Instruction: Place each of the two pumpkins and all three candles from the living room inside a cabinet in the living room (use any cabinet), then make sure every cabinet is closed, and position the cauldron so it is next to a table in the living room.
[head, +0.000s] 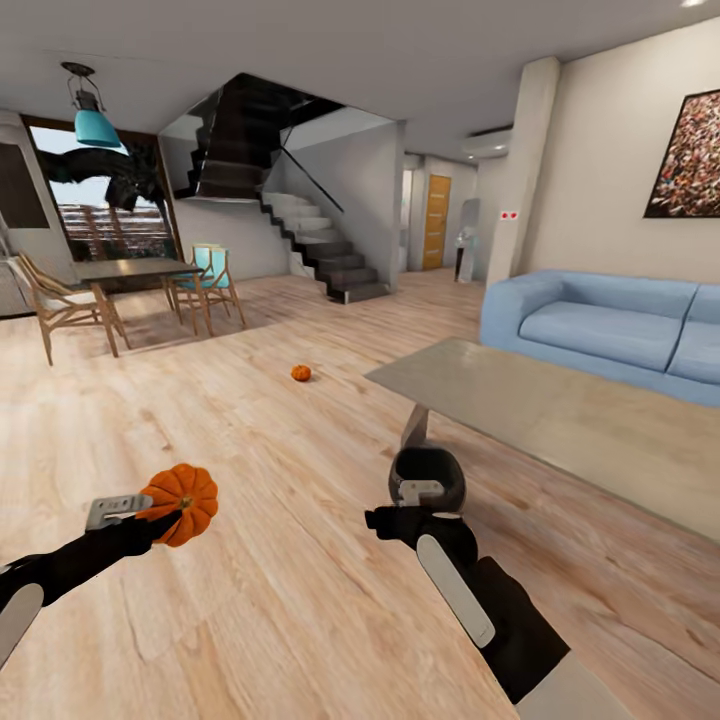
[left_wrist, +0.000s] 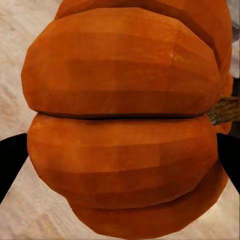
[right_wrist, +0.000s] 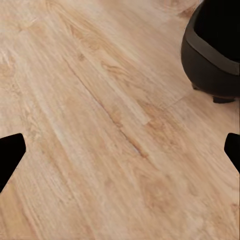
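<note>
The left gripper (head: 165, 515) is squeezing a pumpkin (head: 183, 502) between its two fingers and holding it up off the wooden floor (head: 280, 600). In the left wrist view the pumpkin (left_wrist: 125, 120) is sitting right up close between the dark fingers (left_wrist: 11, 160), with its little brown stem (left_wrist: 225, 111) poking out to one side. The right gripper (head: 400, 505) is hanging low over the floor, and its fingers are standing wide apart with nothing between them. In the right wrist view the two black fingertips (right_wrist: 10, 152) are showing at the edges, with bare floor (right_wrist: 100, 125) under them. Just past the right gripper a round black cauldron (head: 428, 474) is sitting on the floor, close to the fingers but not between them; the right wrist view is showing its dark side and small feet (right_wrist: 212, 55). Right behind the cauldron the low table (head: 560, 420) is standing, and one slanted leg (head: 416, 425) is coming down just beside the cauldron. Farther out ahead of both grippers, a second pumpkin (head: 301, 373) is lying alone on the floor. Beyond the table a blue sofa (head: 610, 330) is sitting against the wall. Far off past the left gripper, a dining table with chairs (head: 130, 285) is standing, and dark stairs (head: 310, 240) are going up at the back.
</note>
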